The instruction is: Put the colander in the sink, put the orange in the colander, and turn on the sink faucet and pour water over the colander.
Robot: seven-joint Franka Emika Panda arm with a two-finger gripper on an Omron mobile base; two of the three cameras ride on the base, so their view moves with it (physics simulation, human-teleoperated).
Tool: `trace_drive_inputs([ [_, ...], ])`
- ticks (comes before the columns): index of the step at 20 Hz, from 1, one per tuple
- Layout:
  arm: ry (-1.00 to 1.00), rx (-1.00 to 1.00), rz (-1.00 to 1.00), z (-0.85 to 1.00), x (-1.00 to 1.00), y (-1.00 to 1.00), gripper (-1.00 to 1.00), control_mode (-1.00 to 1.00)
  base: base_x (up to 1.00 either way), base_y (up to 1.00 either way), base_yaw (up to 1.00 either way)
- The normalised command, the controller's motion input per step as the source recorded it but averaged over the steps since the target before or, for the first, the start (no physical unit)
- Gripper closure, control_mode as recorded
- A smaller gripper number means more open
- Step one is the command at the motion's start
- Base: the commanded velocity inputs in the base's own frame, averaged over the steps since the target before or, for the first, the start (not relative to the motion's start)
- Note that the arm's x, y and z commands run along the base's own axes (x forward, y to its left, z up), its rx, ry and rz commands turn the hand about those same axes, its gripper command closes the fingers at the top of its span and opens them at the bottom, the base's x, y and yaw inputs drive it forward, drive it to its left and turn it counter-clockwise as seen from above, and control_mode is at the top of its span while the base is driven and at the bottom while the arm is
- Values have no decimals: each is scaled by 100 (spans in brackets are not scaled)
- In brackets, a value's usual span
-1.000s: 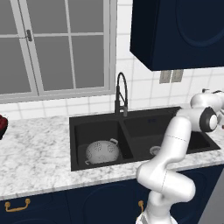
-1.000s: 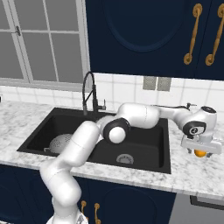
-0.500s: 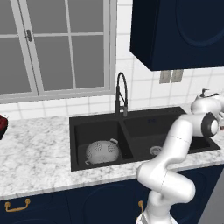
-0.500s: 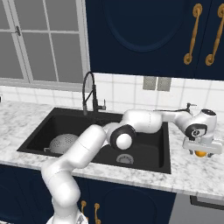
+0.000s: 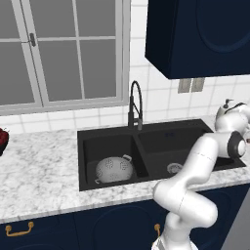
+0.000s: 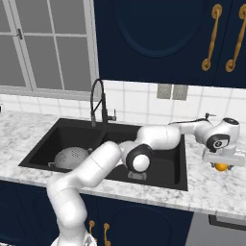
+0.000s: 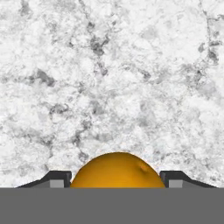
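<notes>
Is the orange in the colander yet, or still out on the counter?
Out. The orange sits on the marble counter right of the sink, between the fingertips; the colander lies in the left basin.

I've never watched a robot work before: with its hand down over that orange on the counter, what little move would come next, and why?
Probably close the end effector on the orange until it grips. In the hand view the orange sits on the marble counter between the two fingertips, which stand just clear of its sides. The colander already lies in the sink, so the orange comes next.
</notes>
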Motion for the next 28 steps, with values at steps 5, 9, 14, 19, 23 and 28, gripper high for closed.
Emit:
trace_drive_inputs([
  [5,-1,0,3,-6,8,43,100,-100,0,0,0],
  [9,-5,-12,28,27,-5,91,100,-100,0,0,0],
  [14,-22,-21,33,20,-46,88,100,-100,0,0,0],
  [19,-53,-19,12,4,-99,65,100,-100,0,0,0],
  [23,-47,-18,7,4,-100,96,100,-100,0,0,0],
  [28,-11,-26,16,46,-66,100,100,-100,0,0,0],
])
